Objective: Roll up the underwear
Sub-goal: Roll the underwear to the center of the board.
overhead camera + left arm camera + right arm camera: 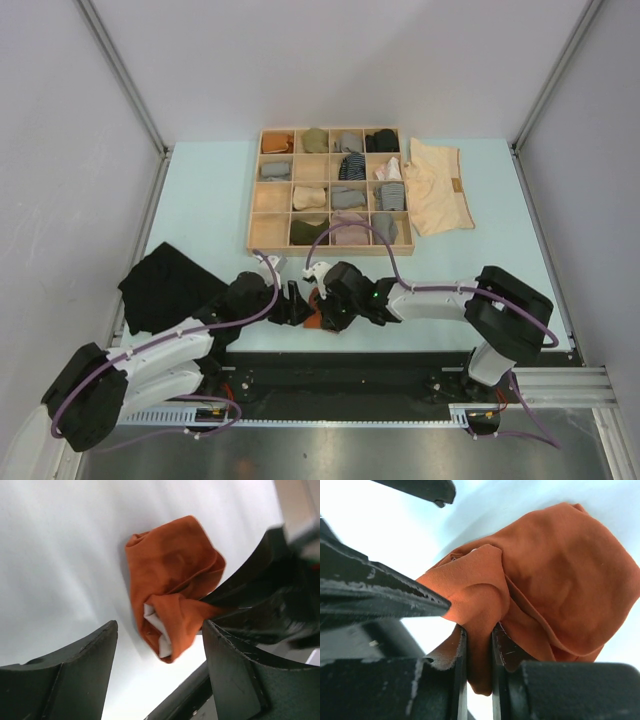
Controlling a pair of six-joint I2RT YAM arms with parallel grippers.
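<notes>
The rust-orange underwear (314, 321) lies bunched into a loose roll near the table's front edge, between my two grippers. My right gripper (477, 635) is shut on a fold of this orange cloth (560, 580), pinched between its fingers. In the top view that right gripper (326, 306) sits at the bundle's right side. My left gripper (160, 630) is open, with the orange bundle (172, 575) just beyond its fingertips and not touched; from above, the left gripper (297, 304) is at the bundle's left. The black underwear (165, 285) lies flat at the left. The pale cream underwear (438, 185) lies flat at the back right.
A wooden divided tray (330, 249) stands at the back centre, its compartments holding several small rolled cloth bundles. The table's dark front rail (350, 370) runs just in front of the grippers. Grey walls close in both sides.
</notes>
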